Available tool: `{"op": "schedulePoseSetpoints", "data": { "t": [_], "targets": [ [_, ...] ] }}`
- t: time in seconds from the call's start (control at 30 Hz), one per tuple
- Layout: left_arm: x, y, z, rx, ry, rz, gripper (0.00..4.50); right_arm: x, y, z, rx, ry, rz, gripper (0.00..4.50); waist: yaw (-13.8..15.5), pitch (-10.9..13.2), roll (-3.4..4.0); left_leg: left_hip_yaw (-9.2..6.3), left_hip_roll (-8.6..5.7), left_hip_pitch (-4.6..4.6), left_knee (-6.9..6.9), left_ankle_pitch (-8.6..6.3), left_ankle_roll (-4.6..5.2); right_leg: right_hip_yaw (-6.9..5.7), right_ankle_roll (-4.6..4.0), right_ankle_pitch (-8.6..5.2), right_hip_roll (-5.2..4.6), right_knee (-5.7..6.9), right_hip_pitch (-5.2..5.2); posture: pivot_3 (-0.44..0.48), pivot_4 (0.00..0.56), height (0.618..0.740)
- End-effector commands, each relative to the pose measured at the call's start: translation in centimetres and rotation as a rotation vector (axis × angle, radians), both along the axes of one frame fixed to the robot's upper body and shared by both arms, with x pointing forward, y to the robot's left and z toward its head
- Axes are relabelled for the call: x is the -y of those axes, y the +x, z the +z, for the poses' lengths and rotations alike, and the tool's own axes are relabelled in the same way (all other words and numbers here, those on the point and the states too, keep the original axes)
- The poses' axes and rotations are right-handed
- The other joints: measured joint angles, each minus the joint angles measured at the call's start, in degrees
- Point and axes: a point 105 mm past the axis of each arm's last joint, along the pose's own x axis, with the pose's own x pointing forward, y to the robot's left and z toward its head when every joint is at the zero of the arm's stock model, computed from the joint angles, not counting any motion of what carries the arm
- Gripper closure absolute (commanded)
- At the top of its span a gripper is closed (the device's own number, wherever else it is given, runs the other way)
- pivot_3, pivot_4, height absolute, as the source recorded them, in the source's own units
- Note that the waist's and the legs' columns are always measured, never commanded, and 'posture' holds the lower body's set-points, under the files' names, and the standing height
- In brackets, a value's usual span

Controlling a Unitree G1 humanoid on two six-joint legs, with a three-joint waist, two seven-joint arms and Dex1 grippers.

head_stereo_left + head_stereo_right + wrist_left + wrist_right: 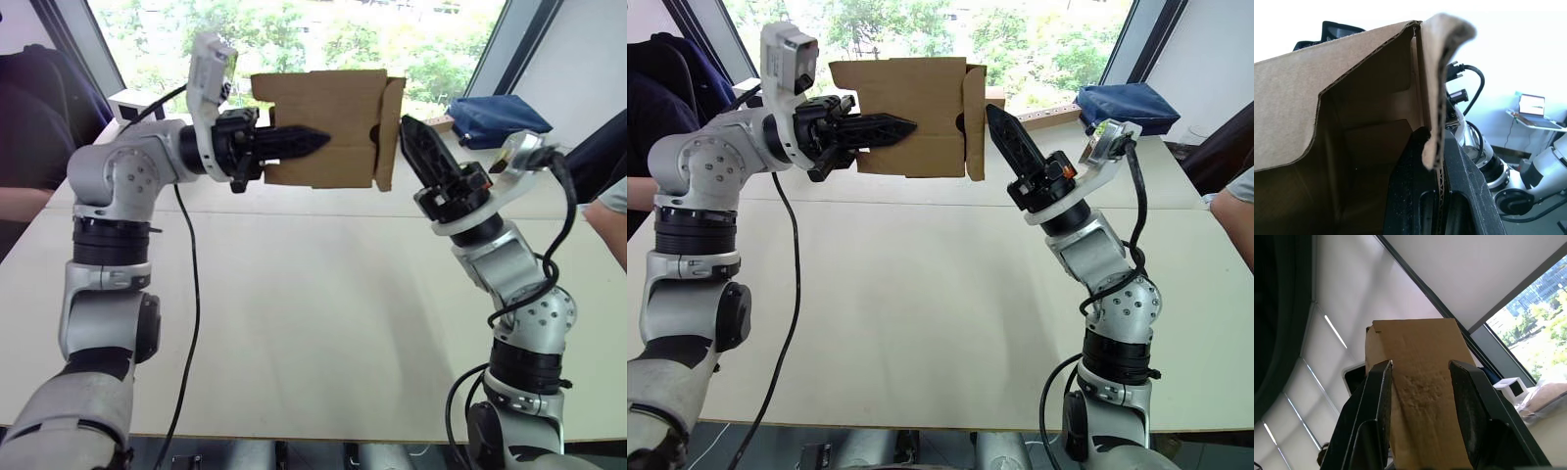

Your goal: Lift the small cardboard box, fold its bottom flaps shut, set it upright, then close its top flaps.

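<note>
The small cardboard box [323, 127] hangs on its side in the air above the far part of the table. My left gripper [304, 144] is shut on one of its walls, and in the left wrist view the black fingers [1415, 196] pinch that corrugated wall with the hollow inside [1366, 147] beside them. A flap [390, 132] is folded across the box's right end. My right gripper [409, 132] points up at that end, open, with the brown flap [1420, 382] showing between its fingers. I cannot tell which flaps are the bottom flaps and which the top flaps.
The pale table [313, 323] spreads below both arms. A blue bag [495, 117] lies at the far right and a white box [132, 103] at the far left. A person's arm [20, 201] rests at the left edge, and another person [609, 211] is at the right edge.
</note>
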Motion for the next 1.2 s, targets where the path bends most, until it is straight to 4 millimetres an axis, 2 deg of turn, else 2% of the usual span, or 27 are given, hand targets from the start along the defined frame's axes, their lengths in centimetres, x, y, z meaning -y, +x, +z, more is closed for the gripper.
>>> {"op": "schedulePoseSetpoints", "data": {
  "t": [0.03,0.4,0.67,1.07,1.2],
  "targets": [
    [-0.1,-0.4,1.6,0.068,-0.015,0.003,4.5,0.1,-1.1,1.0,0.061,0.012,0.016,2.63,0.0,0.0,0.0,0.0,0.0,0.0,0.0,0.0,0.0,0.0,0.0,0.0,0.0,0.0,0.0,0.0,0.15,0.74],
    [0.0,-0.6,1.6,0.066,-0.016,-0.005,4.5,0.3,-0.3,0.4,0.03,0.027,-0.008,2.63,0.0,0.0,0.0,0.0,0.0,0.0,0.0,0.0,0.0,0.0,0.0,0.0,0.0,0.0,0.0,0.0,0.15,0.74],
    [-0.1,-0.7,1.7,0.071,-0.017,-0.009,4.5,-0.7,0.3,0.5,0.03,0.005,-0.052,2.63,0.0,0.0,0.0,0.0,0.0,0.0,0.0,0.0,0.0,0.0,0.0,0.0,0.0,0.0,0.0,0.0,0.15,0.74],
    [0.0,-0.3,1.6,0.068,-0.028,0.004,4.5,-2.9,-0.9,1.3,0.059,0.04,0.012,2.63,0.0,0.0,0.0,0.0,0.0,0.0,0.0,0.0,0.0,0.0,0.0,0.0,0.0,0.0,0.0,0.0,0.15,0.74],
    [0.1,-0.3,1.6,0.068,-0.031,0.006,4.5,-3.0,-0.7,1.4,0.052,0.061,-0.005,2.63,-0.1,0.0,0.0,0.0,0.0,0.0,0.0,0.0,0.0,0.0,0.0,0.0,0.0,0.0,-0.01,0.0,0.15,0.74]
  ]
}}
